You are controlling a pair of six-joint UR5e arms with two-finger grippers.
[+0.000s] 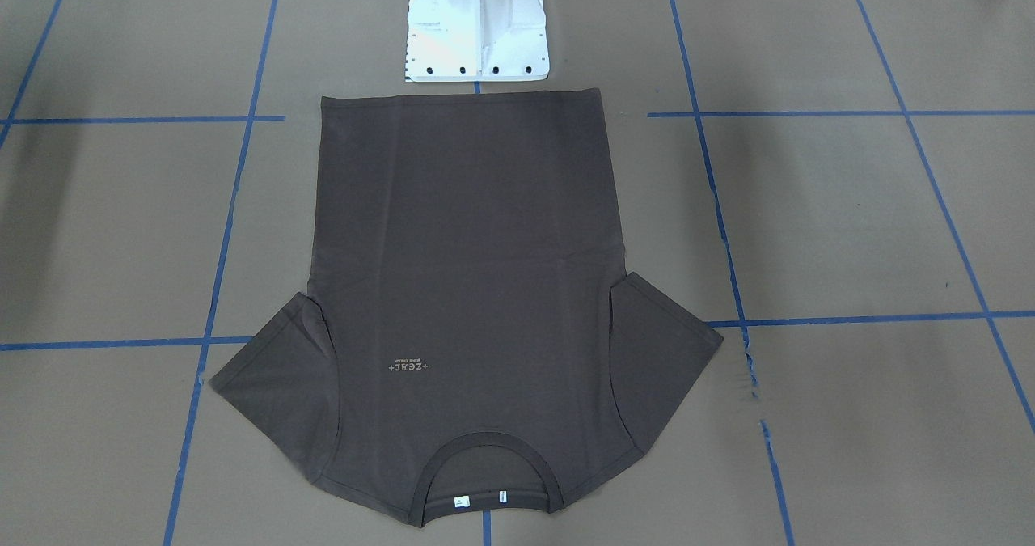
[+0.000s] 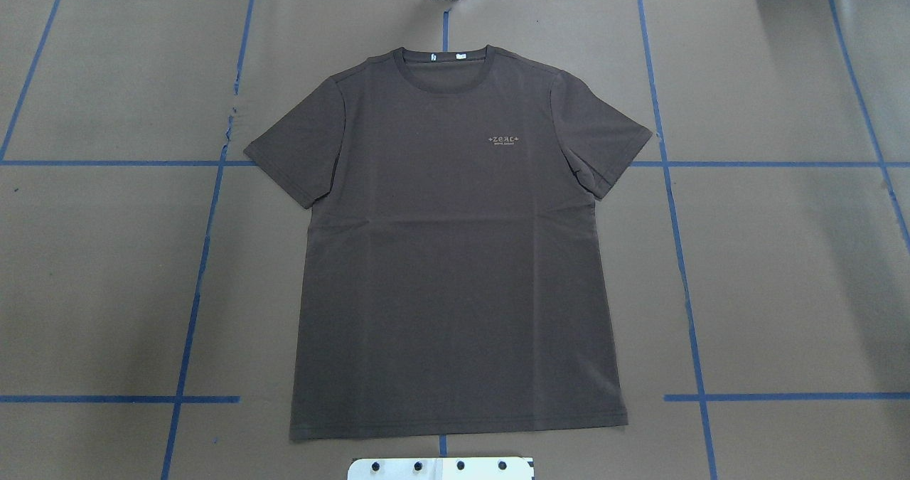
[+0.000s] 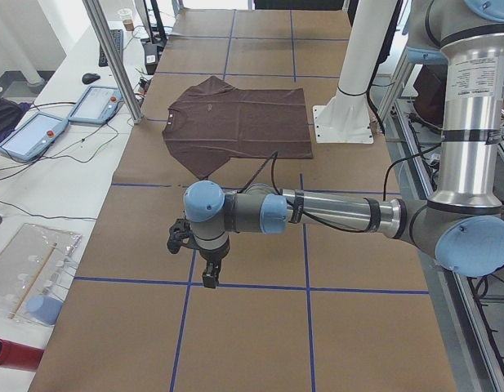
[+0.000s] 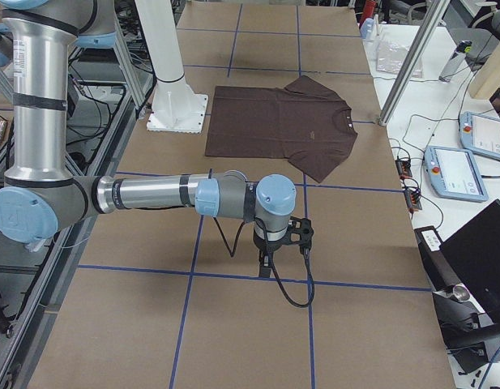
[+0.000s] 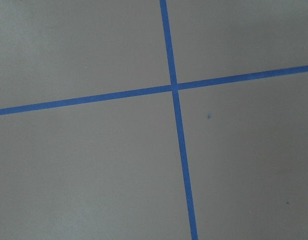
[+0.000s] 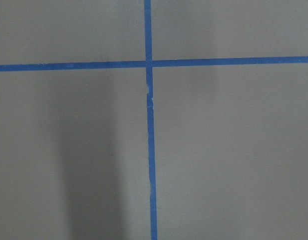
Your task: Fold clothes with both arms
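Observation:
The dark brown T-shirt [image 2: 455, 267] lies flat and spread out, front up, in the middle of the table. Its collar points away from the robot base and both sleeves are spread. It also shows in the front view [image 1: 477, 271], the left side view [image 3: 235, 114] and the right side view [image 4: 282, 121]. My left gripper [image 3: 209, 273] hangs over bare table far to the shirt's left. My right gripper [image 4: 267, 263] hangs over bare table far to its right. Neither touches the shirt. I cannot tell whether either is open or shut. Both wrist views show only brown table cover with blue tape.
The white pedestal base [image 1: 477, 28] stands just behind the shirt's hem. Blue tape lines [image 2: 206, 224] grid the brown table cover. Teach pendants [image 3: 96, 104] and a metal post [image 3: 113, 57] stand on the side bench past the collar side.

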